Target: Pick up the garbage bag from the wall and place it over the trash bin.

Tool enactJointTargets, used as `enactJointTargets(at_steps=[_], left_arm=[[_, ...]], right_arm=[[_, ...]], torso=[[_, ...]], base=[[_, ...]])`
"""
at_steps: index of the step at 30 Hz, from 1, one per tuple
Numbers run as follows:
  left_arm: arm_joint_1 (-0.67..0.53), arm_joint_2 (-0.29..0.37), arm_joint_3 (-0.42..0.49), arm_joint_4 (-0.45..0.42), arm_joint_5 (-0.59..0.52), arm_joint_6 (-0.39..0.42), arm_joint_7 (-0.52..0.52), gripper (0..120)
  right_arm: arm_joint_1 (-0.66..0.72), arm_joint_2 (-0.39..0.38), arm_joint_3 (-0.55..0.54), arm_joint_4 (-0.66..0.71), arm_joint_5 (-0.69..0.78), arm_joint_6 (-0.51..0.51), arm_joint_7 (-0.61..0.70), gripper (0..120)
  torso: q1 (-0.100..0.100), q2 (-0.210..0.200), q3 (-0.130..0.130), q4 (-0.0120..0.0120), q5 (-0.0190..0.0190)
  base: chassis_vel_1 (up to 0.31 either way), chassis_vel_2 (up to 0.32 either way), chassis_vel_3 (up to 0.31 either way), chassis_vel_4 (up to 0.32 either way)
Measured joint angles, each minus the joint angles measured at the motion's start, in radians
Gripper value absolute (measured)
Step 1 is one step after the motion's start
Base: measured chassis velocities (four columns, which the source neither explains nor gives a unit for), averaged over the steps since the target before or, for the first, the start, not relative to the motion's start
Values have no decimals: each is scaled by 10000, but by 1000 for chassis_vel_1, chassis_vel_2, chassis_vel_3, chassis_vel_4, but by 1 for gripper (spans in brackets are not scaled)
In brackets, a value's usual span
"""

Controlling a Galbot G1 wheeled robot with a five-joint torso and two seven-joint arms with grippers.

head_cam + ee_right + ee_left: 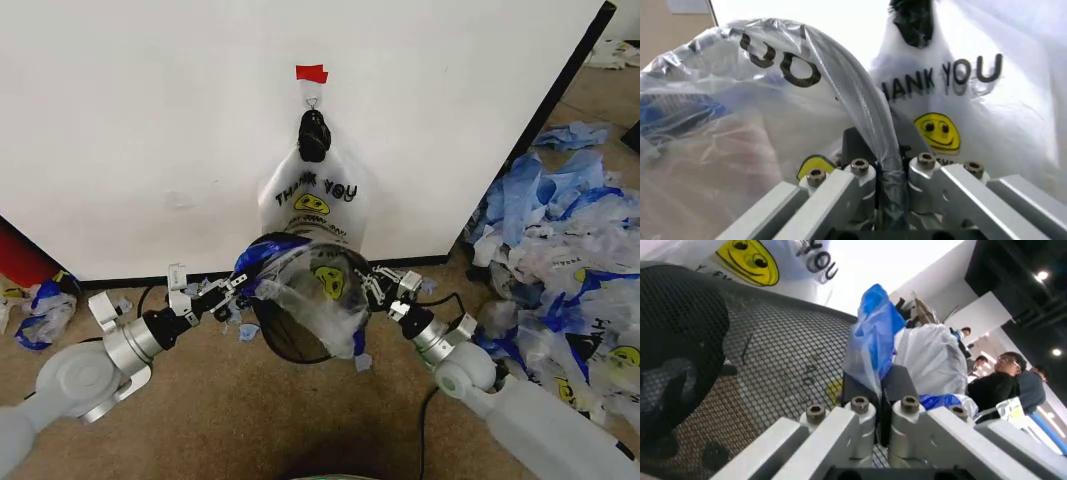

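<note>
Both clamped on the garbage bag (318,290) stretched over the trash bin (300,340) near the wall (150,120), left hand (238,284) and right hand (372,283) risk tearing thin film or tipping light bin.

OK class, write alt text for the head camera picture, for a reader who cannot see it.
Two robot hands, the left hand and the right hand, hold a see-through garbage bag stretched across the mouth of a black mesh trash bin. Behind it, another bag hangs from a hook on the white wall.
</note>
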Motion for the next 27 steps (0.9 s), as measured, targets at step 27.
enactJointTargets(at_steps=[27], left_arm=[[11, -455, 140, 487, 386, -540, -164, 0]], right_arm=[[-154, -367, 115, 653, 2729, -1065, -72, 1]], torso=[[0, 0, 0, 1, 0]], base=[[0, 0, 0, 0]])
